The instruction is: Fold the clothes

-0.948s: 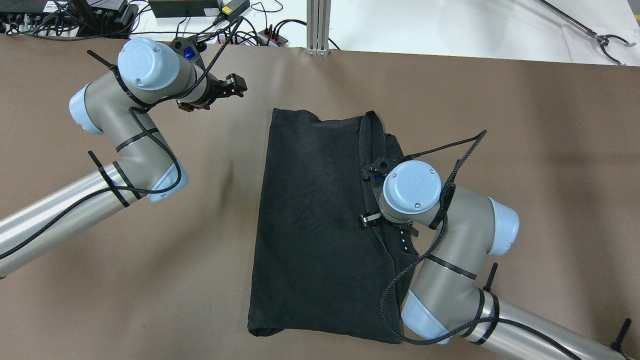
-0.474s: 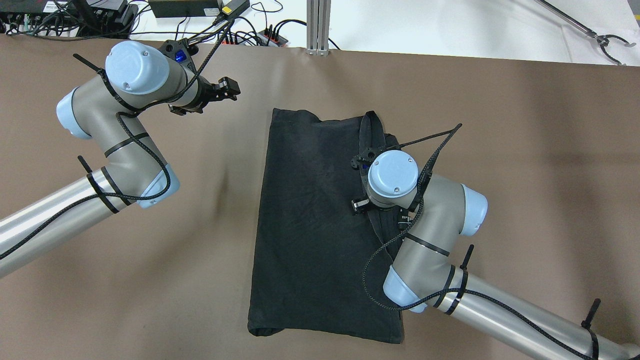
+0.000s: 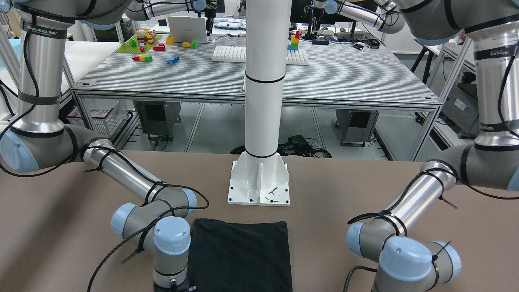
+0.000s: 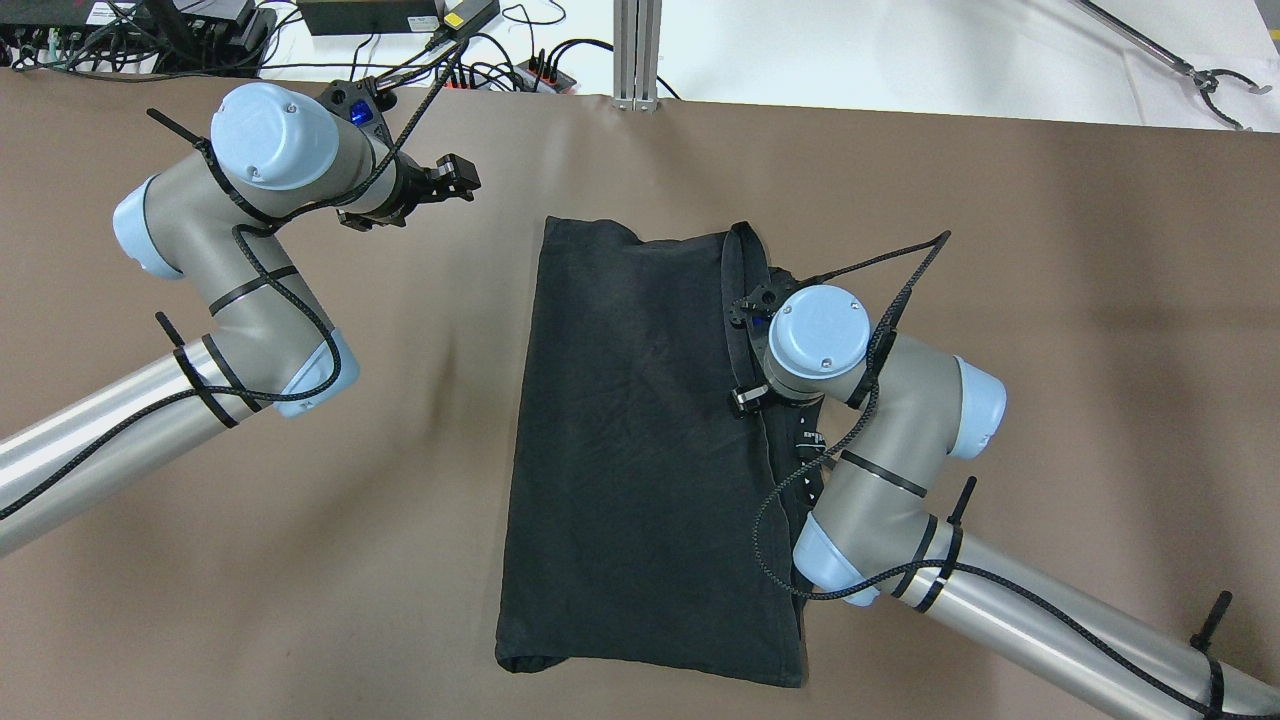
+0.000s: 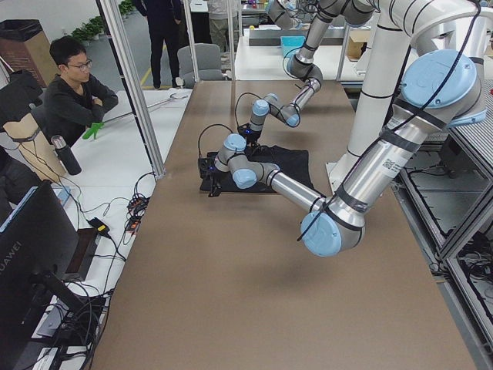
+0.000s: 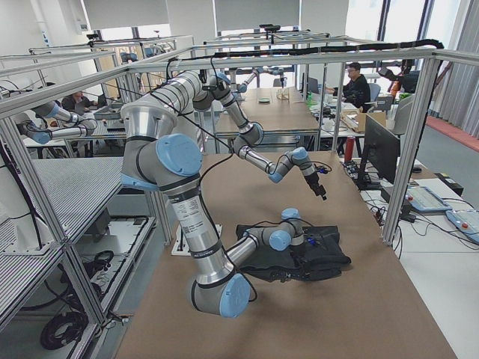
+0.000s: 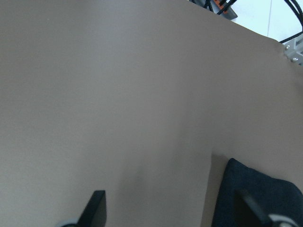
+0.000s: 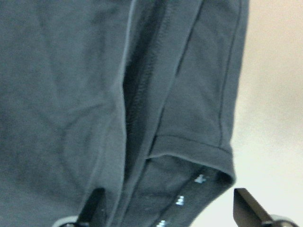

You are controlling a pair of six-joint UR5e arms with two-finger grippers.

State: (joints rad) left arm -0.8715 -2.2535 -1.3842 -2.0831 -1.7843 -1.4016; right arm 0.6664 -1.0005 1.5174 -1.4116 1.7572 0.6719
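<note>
The clothes [image 4: 620, 430] are one matte black garment, folded into a long, flat panel on the brown table [image 4: 1050, 300]. The surface is soft and faintly creased. Along one long side several layers overlap, showing stitched hems and a narrow dark gap between the folds. A row of small pale marks sits on the lowest layer at that side.

In the overhead view the long axis runs from the robot's edge of the table toward the far edge, leaning slightly, and one short end points at the white pillar base [image 3: 259, 182].

The right fingers [image 8: 248, 208] are spread wide and pinch nothing. They hang directly over the layered, hemmed side. One finger is above the cloth and the other is above bare table just past the garment's edge. The bulk of the panel lies out to the side of them.

The left fingers [image 7: 97, 208] are also spread, with only bare table between them. The garment's far corner shows just ahead of one of them, off to the side and not touching.
</note>
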